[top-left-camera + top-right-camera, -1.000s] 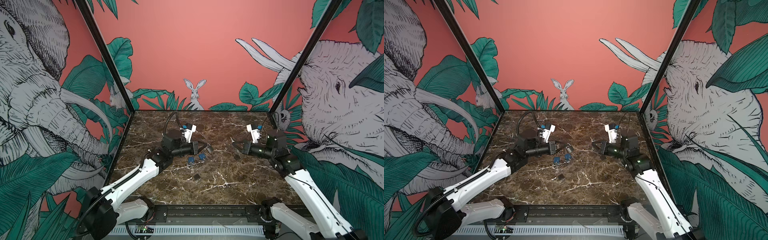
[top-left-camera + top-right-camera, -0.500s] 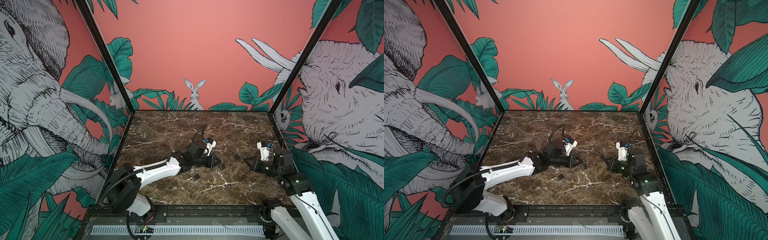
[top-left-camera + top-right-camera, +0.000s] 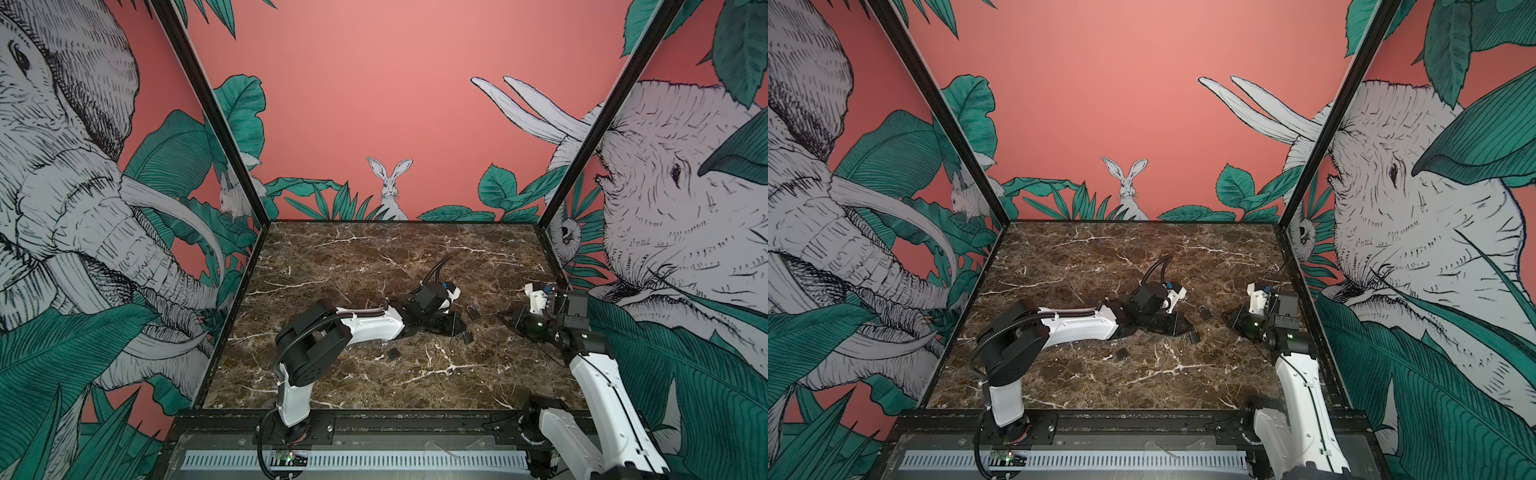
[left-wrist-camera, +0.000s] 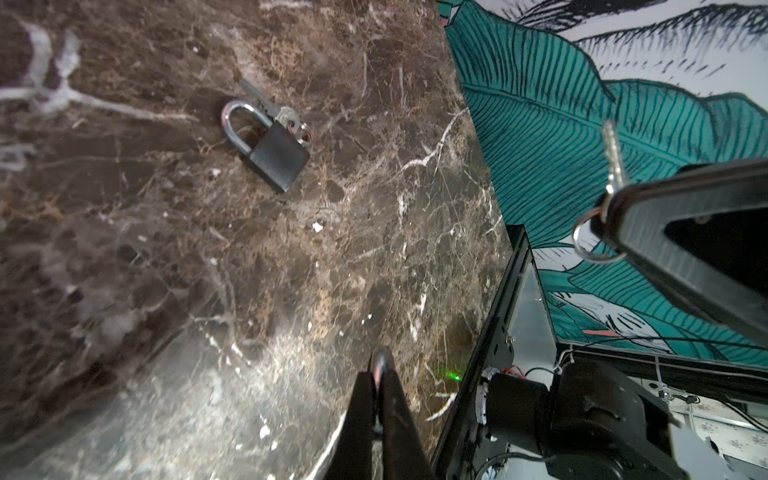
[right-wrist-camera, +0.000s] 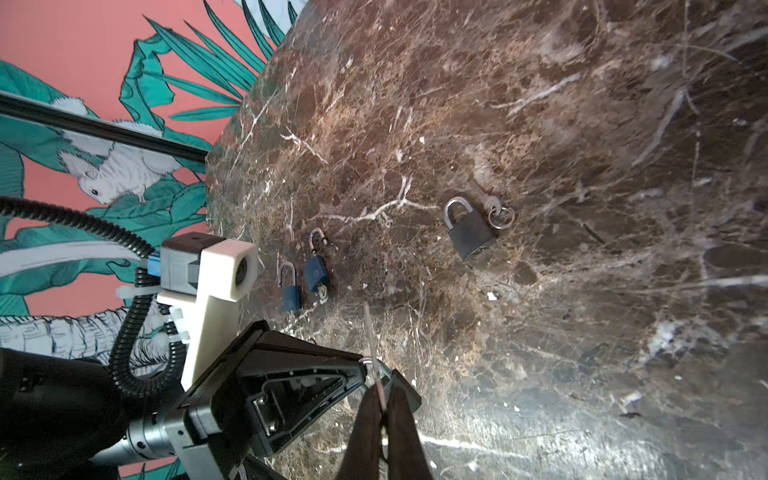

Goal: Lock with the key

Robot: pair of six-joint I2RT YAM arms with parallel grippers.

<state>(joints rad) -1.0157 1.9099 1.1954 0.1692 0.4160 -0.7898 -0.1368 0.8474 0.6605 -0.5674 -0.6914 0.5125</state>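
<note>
At left hand (image 4: 379, 376), fingers cut by frame edge; shiny metal piece (image 4: 379, 361) pinched at tips, rest hidden, kind unclear. In right wrist view, right hand (image 5: 382, 401) buries bow of key (image 5: 371, 328); only blade shows. Second key (image 4: 254, 94) beside black padlock (image 4: 279, 157). Blue padlocks (image 5: 291, 291) hidden behind left arm (image 3: 365, 326) in both top views. Near part of desk (image 4: 124, 395) blurred.

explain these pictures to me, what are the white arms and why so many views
Two white robot arms stand at a marble table. Two pictures look down from overhead; the other two come from a camera on each arm's wrist. On the table lie a black padlock with a loose key beside it, and two blue padlocks. The right fingers are shut on a key. The left fingers pinch a shiny metal piece, probably a padlock's shackle.
</note>
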